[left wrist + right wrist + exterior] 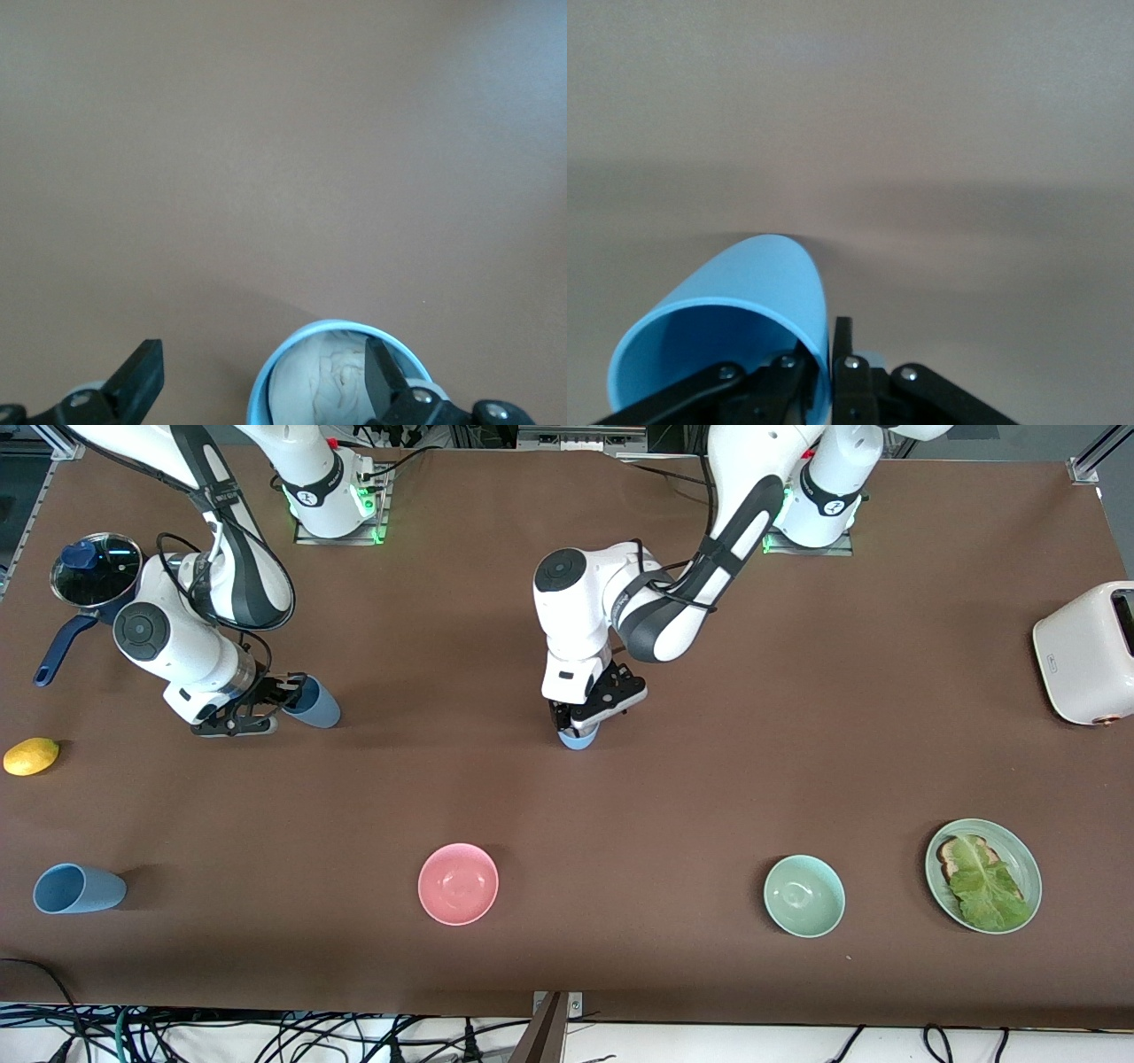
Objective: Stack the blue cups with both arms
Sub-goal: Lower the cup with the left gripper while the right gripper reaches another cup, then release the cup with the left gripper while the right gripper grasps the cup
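A: Where is the left gripper (580,722)?
B: Low over the middle of the table (567,602), fingers spread apart around a light blue cup (578,739) that stands upright on the cloth; in the left wrist view one finger (381,376) sits inside the cup's rim, the other outside it.

A: And the right gripper (283,695)?
B: Toward the right arm's end of the table, clamped on the rim of a slate-blue cup (317,702) lying tilted on its side; the right wrist view shows the cup wall pinched between the fingers (843,354).

A: Any other cup?
B: A third blue cup (78,888) lies on its side nearer the front camera, well apart from both grippers
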Tool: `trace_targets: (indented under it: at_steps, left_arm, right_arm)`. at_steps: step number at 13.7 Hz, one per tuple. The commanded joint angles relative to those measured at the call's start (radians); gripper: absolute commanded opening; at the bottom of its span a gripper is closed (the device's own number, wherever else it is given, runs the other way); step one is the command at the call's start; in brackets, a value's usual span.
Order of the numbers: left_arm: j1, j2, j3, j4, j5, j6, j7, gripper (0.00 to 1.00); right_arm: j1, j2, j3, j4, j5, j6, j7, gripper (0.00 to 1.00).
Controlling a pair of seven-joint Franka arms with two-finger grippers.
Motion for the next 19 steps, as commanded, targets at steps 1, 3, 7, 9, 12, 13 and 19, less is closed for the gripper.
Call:
trace_targets:
  at_steps: [1,3,7,9,12,13,19]
  left_arm:
    - [0.036,-0.173,-0.005,-0.197,0.016,0.068,0.084,1.00]
    - [0.036,-0.246,-0.008,-0.262,0.007,0.068,0.122,1.00]
    - [0.062,-0.394,-0.006,-0.290,-0.190,-0.086,0.417,1.00]
    - [0.176,-0.483,-0.005,-0.271,-0.316,-0.226,0.733,1.00]
    - [0.344,-0.553,0.001,-0.215,-0.396,-0.372,1.081,1.00]
    - [0.394,-0.553,0.004,-0.158,-0.396,-0.447,1.163,1.00]
    - [0.669,-0.565,0.079,-0.044,-0.490,-0.557,1.612,1.00]
  right_arm:
    - [-0.001,-0.030,0.003,0.004,-0.011,0.006,-0.011,0.00]
    - [-0.001,-0.054,0.005,0.030,-0.009,-0.046,-0.005,0.00]
    - [-0.001,-0.056,0.003,0.266,-0.003,-0.364,0.005,0.00]
    - [-0.001,-0.056,0.005,0.384,0.008,-0.521,0.007,0.00]
    - [-0.001,-0.054,0.035,0.487,0.014,-0.647,0.042,0.00]
    - [-0.001,-0.056,0.049,0.501,0.026,-0.667,0.077,0.00]
    - [-0.001,-0.047,0.230,0.529,0.117,-0.654,0.368,0.00]
